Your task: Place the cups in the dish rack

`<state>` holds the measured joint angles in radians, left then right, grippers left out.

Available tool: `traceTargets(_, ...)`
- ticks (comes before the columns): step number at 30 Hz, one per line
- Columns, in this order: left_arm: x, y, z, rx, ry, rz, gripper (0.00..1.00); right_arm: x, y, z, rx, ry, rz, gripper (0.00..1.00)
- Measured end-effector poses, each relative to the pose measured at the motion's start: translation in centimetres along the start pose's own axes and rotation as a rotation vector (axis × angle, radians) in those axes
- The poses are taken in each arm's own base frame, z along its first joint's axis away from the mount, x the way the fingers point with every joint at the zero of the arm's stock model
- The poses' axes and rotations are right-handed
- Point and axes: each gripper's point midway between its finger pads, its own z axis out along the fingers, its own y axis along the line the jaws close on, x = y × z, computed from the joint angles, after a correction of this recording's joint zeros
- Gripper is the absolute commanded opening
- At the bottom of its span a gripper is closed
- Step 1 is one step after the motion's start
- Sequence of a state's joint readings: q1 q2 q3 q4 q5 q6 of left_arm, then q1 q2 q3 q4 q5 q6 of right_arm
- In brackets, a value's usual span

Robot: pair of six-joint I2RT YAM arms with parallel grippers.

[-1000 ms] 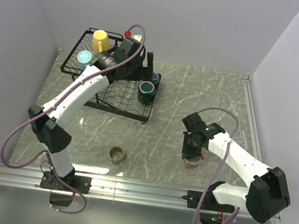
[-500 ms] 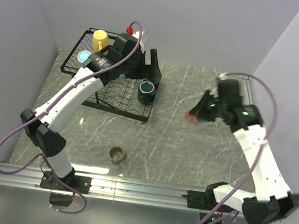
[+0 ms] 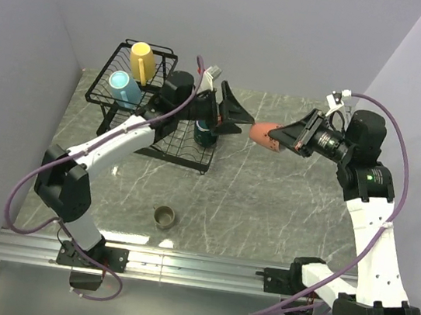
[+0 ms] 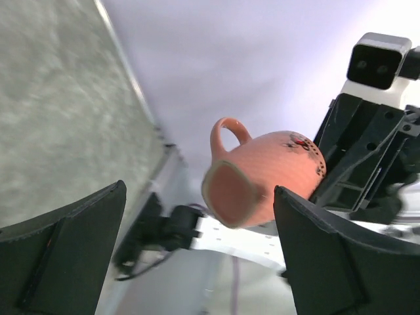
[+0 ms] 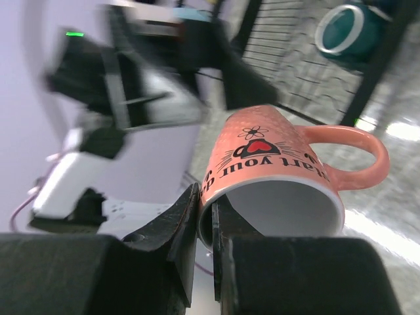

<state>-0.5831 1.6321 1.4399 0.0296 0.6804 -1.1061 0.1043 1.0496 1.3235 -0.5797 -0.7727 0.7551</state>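
Observation:
My right gripper (image 3: 285, 139) is shut on the rim of the salmon-red mug (image 3: 265, 135), one finger inside and one outside, and holds it sideways in the air above mid-table. It also shows in the right wrist view (image 5: 275, 164) and the left wrist view (image 4: 262, 177). My left gripper (image 3: 236, 116) is open and empty, its jaws facing the mug's base a short way off. The black dish rack (image 3: 98, 93) holds the yellow mug (image 3: 141, 58) and light blue mug (image 3: 119, 82) in its raised basket and the dark teal mug (image 3: 206, 131) on its tray. The navy mug is hidden.
The olive-brown mug (image 3: 164, 216) stands upright on the marble table (image 3: 265, 212) near the front, left of centre. Walls close in on the left, back and right. The dark teal mug also shows in the right wrist view (image 5: 348, 29).
My right arm has lifted the salmon-red mug off the front right of the table and carried it up and left. My left gripper has swung from the rack rightward to face it.

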Motion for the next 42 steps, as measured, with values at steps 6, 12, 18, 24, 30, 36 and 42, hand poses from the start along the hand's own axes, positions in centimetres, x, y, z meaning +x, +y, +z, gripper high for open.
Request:
traceTargets(6, -0.1, -2.0, -0.1, 0.181, 0.014, -0.135, 0.99, -0.4, 2.0, -0.1, -0.088, 0.002, -0.004, 0.0)
traceTargets(12, -0.3, -5.2, -1.4, 0.36, 0.034, -0.173, 0.98, -0.7, 2.9, -0.2, -0.126, -0.001, -0.01, 0.0)
traceTargets(18, 0.3, -5.1, -1.3, 0.381, 0.092, -0.207, 0.97, -1.3, 3.7, -0.1, -0.162, -0.017, -0.018, 0.0)
traceTargets(24, 0.5, -5.3, -1.5, 0.397, 0.113, -0.228, 0.95, -1.7, 4.2, 0.1, -0.202, -0.031, -0.015, 0.0)
traceTargets(30, 0.4, -5.9, -1.5, 0.424, 0.131, -0.221, 0.9, -1.5, 2.9, 1.0, -0.206, -0.029, 0.023, 0.0)
traceTargets(36, 0.5, -5.7, -1.0, 0.422, 0.152, -0.237, 0.83, -1.6, 2.9, 1.1, -0.22, -0.039, 0.021, 0.0)
traceTargets(42, 0.8, -5.8, -0.6, 0.43, 0.169, -0.24, 0.74, -1.7, 2.9, 1.1, -0.228, -0.044, 0.01, 0.0)
